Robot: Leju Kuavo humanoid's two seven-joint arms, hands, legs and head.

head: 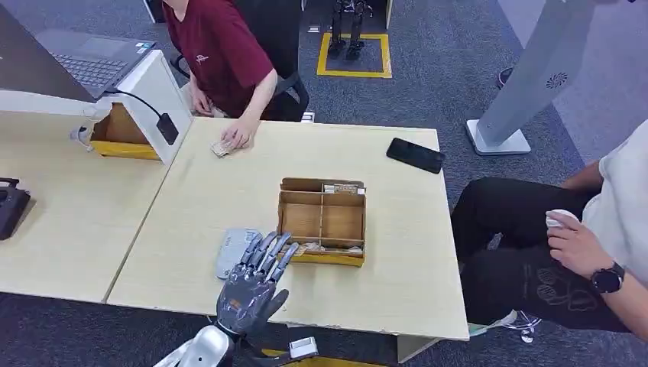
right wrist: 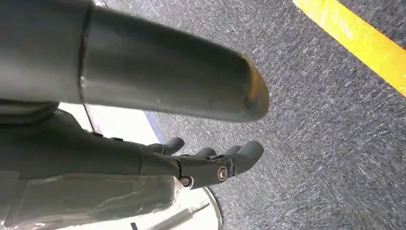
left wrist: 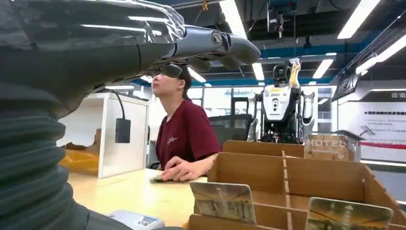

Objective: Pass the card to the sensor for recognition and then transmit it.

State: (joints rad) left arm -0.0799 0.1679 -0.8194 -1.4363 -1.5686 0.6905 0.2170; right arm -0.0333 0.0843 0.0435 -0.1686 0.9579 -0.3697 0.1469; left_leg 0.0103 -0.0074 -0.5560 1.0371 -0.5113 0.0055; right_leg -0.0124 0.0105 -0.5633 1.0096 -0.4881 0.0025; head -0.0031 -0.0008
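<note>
Setting: grey carpet floor [head: 428,99] with a yellow taped square, under a pale wooden counter [head: 229,183].
Card box: an open cardboard box [head: 322,220] split into compartments stands near the middle of the counter; cards stand upright in its near and far rows.
Cards: in the left wrist view two cards [left wrist: 224,201] lean upright in the nearest row of the box, side by side and apart.
Sensor: a flat grey-white sensor [head: 233,250] lies on the counter just beside the box, on its left.
Left hand: the left hand [head: 256,283] is raised over the near edge of the counter, fingers [head: 269,252] spread and straight, holding nothing; the fingertips reach over the sensor's right edge and the box's near left corner.
Right hand: the right hand [right wrist: 191,165] hangs above the carpet, fingers loosely extended and apart, empty.
People: a person in a maroon shirt [head: 221,46] sits at the far side, one hand resting on a small stack on the counter; another person [head: 581,237] sits at the right.
Other: a black phone [head: 415,155] lies near the far right corner.
</note>
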